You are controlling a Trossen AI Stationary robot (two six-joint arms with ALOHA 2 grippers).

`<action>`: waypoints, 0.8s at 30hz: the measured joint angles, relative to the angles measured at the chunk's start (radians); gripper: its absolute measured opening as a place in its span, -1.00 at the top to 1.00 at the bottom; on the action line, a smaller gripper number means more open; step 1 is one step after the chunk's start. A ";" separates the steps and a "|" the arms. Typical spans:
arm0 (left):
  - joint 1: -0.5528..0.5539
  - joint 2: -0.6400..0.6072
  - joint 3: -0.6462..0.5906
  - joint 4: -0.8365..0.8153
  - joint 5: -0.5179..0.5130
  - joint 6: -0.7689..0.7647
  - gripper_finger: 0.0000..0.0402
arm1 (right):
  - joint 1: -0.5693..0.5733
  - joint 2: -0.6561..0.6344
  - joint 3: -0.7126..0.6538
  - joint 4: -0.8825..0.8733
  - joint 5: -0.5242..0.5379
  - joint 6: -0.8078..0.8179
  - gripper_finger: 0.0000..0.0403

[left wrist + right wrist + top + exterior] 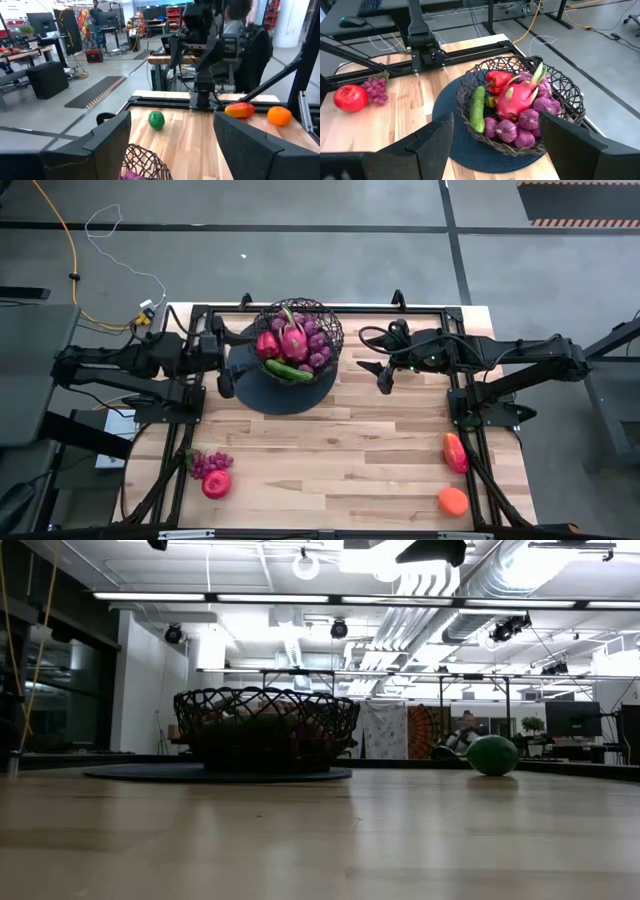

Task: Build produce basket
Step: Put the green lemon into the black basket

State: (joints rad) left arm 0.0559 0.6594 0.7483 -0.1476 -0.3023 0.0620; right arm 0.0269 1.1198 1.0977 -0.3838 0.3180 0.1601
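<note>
Wooden boards made up the table [340, 450], and most of its middle was bare, with lots of room to move. Grey floor lay all around it, and a big workshop with desks and ceiling pipes showed behind.

At the far edge of the table sat the basket [297, 332], made of thin black wire. It stood on a flat dark round mat [285, 392]. Inside the basket lay a pink dragon fruit [516, 99], a green cucumber [477, 107] leaning along the rim, a red fruit [497, 80] and many small purple bulbs [520, 127].

The left gripper [232, 370] hung just beside the basket, at its left side. Its fingers [107, 142] stood wide apart and held nothing. The right gripper [383, 373] hung over bare wood to the right of the basket, a little apart from it. Its fingers [432, 137] were also spread wide and held nothing.

Other produce lay near the edges. Purple grapes [208, 462] and a red apple [216, 484] sat together at the near left corner. A red and yellow fruit [456, 452] and an orange [453, 501] sat near the near right edge, a little apart. A green round fruit [156, 120] sat alone on the wood in the left wrist view.
</note>
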 joint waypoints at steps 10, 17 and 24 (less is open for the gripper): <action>0.000 0.005 0.000 -0.001 0.001 -0.033 -0.36 | -0.039 0.000 0.000 -0.146 0.214 0.529 -0.40; 0.000 0.005 0.000 -0.001 -0.005 -0.035 -0.36 | -0.220 0.023 0.000 -0.621 0.246 1.088 -0.40; 0.001 0.005 0.000 -0.001 -0.007 -0.034 -0.36 | -0.309 0.097 0.000 -0.824 0.250 1.254 -0.40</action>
State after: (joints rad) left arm 0.0565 0.6647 0.7480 -0.1490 -0.3093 0.0281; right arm -0.2817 1.2166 1.0977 -1.2079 0.5676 1.4139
